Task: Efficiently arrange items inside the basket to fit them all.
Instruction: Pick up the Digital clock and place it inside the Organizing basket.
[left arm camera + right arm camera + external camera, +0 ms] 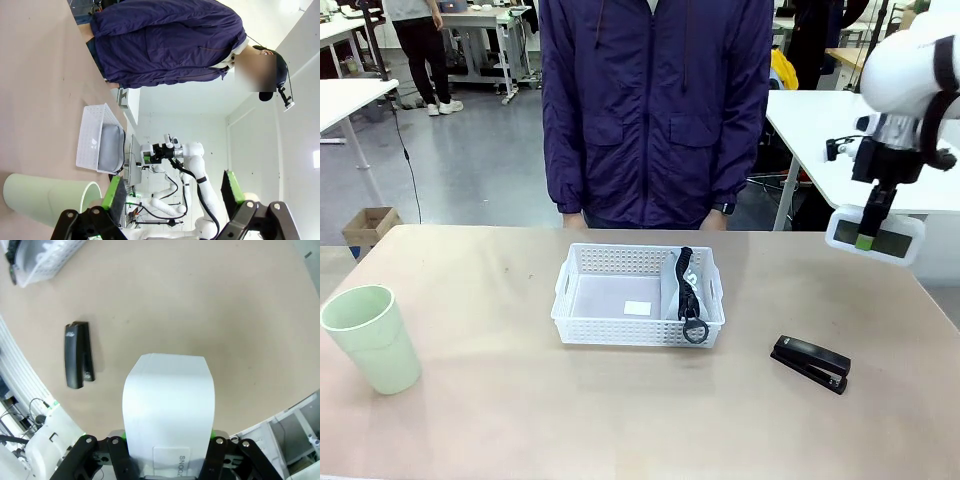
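While fast in right jaws, alarm clock; pouch [110, 150] in basket [620, 262]; left jaws wide, empty.

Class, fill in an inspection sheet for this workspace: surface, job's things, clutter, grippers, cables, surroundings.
Surface: beige table, no spills seen.
Job's things: white basket mid-table, grey pouch on edge along its right wall; green cup upright at left; black stapler on the table at right; white alarm clock held in the air.
Clutter: nothing seen.
Grippers: right gripper shut on the white alarm clock; left gripper open, empty.
Cables: black cable hanging by a far table.
Surroundings: person standing at the far side; cardboard box on the floor.
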`<state>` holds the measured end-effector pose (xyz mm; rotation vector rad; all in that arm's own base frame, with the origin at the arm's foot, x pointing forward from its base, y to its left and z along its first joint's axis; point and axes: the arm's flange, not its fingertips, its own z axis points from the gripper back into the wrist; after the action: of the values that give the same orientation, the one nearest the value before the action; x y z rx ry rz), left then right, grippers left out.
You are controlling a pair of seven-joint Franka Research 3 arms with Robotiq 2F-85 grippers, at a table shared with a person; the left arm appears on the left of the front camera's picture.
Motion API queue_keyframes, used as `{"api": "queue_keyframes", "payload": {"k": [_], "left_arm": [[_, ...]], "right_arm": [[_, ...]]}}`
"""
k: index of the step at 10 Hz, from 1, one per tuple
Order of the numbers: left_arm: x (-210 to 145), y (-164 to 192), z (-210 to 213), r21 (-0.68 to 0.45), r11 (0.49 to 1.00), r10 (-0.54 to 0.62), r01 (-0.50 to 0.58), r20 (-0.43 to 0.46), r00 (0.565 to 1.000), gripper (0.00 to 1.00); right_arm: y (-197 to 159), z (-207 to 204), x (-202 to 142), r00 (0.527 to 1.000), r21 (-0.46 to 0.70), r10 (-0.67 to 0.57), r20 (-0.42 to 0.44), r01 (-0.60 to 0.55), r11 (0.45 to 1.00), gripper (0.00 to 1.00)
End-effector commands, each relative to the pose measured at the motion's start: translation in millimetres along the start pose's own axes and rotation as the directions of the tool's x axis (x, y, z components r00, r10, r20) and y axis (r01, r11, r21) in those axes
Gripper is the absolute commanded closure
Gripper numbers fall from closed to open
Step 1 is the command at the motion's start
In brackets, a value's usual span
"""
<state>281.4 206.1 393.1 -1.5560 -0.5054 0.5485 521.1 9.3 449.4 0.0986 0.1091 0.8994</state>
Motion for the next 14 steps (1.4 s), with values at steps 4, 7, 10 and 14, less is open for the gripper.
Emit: {"api": "queue_keyframes", "payload": {"k": [4,7,10,14], "left_arm": [[-1.4,-1.3,0.1,-0.012,1.0,-0.012,0.012,-0.004,1.0,0.0],[-1.4,-1.3,0.1,-0.012,1.0,-0.012,0.012,-0.004,1.0,0.0],[-1.4,-1.3,0.1,-0.012,1.0,-0.012,0.012,-0.004,1.0,0.0],[-1.4,-1.3,0.1,-0.012,1.0,-0.012,0.012,-0.004,1.0,0.0]], "right_arm": [[15.8,-4.2,-20.9,1.0,0.012,-0.023,-0.009,0.023,1.0,0.72],[15.8,-4.2,-20.9,1.0,0.012,-0.023,-0.009,0.023,1.0,0.72],[20.3,-7.5,-21.1,1.0,0.022,-0.027,-0.012,0.027,0.999,0.48],[107.1,40.1,70.5,0.998,-0.064,-0.036,0.055,0.039,0.997,0.48]]}}
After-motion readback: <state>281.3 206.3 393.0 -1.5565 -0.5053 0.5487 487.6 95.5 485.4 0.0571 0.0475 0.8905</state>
